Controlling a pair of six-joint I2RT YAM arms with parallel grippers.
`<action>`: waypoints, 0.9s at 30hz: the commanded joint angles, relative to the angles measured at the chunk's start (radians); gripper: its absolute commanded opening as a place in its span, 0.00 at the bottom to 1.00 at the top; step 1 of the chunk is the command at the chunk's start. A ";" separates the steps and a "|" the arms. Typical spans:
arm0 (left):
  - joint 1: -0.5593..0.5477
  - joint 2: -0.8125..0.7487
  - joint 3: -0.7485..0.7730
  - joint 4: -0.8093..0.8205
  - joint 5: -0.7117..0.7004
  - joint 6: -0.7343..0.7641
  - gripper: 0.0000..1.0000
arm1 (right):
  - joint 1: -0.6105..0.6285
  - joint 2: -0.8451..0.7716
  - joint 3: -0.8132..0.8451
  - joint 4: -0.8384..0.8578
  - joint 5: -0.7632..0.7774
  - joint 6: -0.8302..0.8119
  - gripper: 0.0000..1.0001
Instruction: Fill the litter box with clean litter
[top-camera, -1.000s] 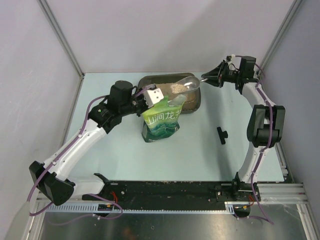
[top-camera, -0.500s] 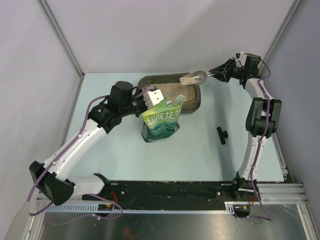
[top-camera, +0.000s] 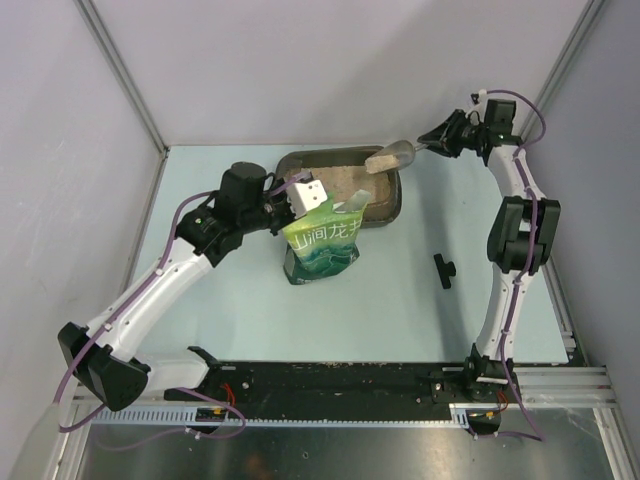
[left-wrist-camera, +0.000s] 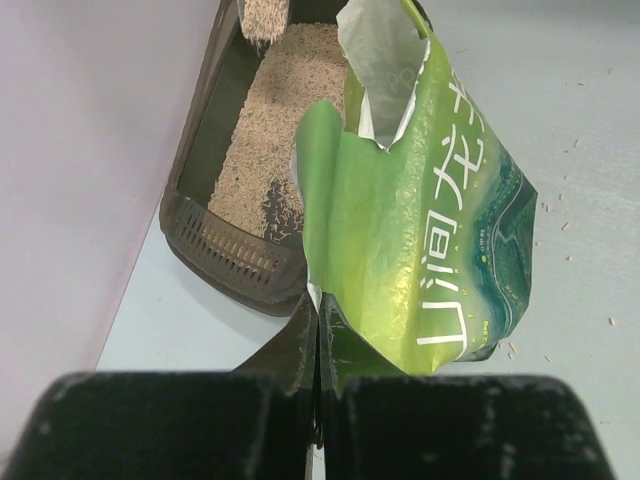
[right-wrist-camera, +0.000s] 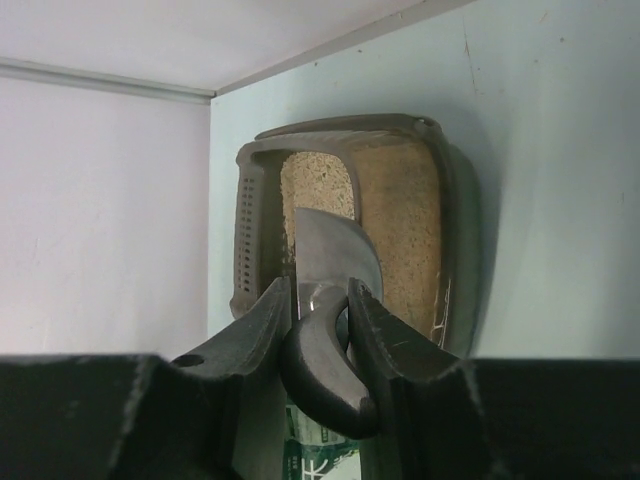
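Top external view: work area seen from above, arm bases along the bottom edge.
Litter box: shallow dark brown-grey rounded plastic litter box (top-camera: 390, 207), upper centre of the frame, flat on the pale blue table (top-camera: 400, 310).
Clean litter: fine beige clean litter (top-camera: 345, 180) covers much of the box floor, and a further heap rides in the scoop.
Pouch: green printed pouch (top-camera: 322, 245) with white characters, upright just below the box in the frame, torn mouth up.
Left gripper: left gripper (top-camera: 310, 195) is clamped on the pouch's upper edge, probably to keep it standing and its mouth open for scooping.
Scoop: silver metal scoop (top-camera: 393, 156), tilted bowl-up over the box's upper right corner.
Right gripper: right gripper (top-camera: 432, 143) pinches the scoop's handle. The handle end is raised, apparently so the load slides into the box.
Stray item: small black object (top-camera: 443, 270), right of centre, well apart from the work.
Stage (judged): mid-fill, with this scoopful being tipped out.
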 joint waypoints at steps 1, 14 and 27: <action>-0.002 -0.011 0.051 -0.020 0.044 -0.007 0.00 | 0.058 -0.087 0.047 -0.082 0.105 -0.154 0.00; -0.002 -0.036 0.053 -0.020 0.121 -0.009 0.00 | 0.201 -0.210 0.012 -0.177 0.240 -0.305 0.00; -0.002 -0.085 0.004 -0.019 0.147 -0.009 0.00 | 0.446 -0.038 0.292 -0.182 0.533 -0.496 0.00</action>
